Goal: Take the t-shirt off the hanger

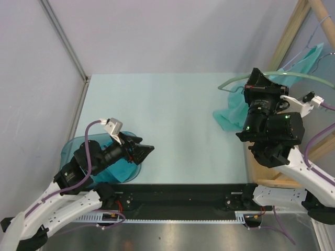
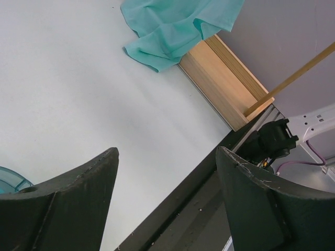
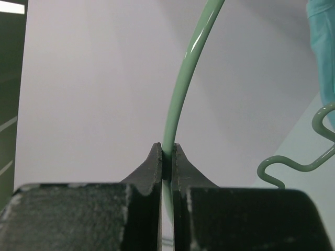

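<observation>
Right gripper [image 3: 166, 152] pinches the hanger [image 3: 194, 44]; left gripper [image 2: 167, 154] gapes empty.

The left arm [image 1: 52, 205] is folded low at the near left, and the left gripper [image 1: 146, 146] is pointed rightward with its jaws spread wide, nothing held. The right arm [image 1: 293, 163] is raised at the far right, and the right gripper [image 3: 167, 156] is clamped on the hanger [image 3: 183, 89].

Plain grey walls [image 1: 157, 31] enclose a pale table [image 1: 167, 125] (a wooden frame [image 1: 290, 32] stands at right).
</observation>
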Controlling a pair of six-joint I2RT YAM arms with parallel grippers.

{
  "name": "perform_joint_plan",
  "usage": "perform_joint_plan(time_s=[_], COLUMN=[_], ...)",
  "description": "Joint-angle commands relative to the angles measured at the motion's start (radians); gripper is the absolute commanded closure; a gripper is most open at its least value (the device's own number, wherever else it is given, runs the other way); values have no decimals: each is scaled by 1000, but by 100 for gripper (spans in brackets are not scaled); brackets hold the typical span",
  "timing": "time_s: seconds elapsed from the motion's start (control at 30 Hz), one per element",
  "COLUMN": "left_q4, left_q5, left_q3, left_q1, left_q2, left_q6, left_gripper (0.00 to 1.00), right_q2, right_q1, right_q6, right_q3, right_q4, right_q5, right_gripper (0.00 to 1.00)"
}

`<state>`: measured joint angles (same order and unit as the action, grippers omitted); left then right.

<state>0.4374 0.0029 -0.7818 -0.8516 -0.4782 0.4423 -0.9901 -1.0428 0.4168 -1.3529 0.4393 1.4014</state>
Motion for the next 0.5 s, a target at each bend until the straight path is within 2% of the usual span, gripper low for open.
perform_joint_plan(time_s=[0.0, 0.17, 0.47], left_q4=[0, 11, 21], left_q5=[6, 0, 0], left_q3=[-30, -34, -54], left_q1=[0, 0, 0], left_q2=[-7, -5, -13], left_q6=[-17, -22, -34], left_gripper=[20, 20, 19], right_q2=[15, 4, -4], right_q1=[55, 108, 188], right_q6=[109, 194, 231], right_q3=[-68, -101, -190], right_q4=[65, 72, 62], right_q5=[97, 99, 140], right_gripper=[100, 100, 100])
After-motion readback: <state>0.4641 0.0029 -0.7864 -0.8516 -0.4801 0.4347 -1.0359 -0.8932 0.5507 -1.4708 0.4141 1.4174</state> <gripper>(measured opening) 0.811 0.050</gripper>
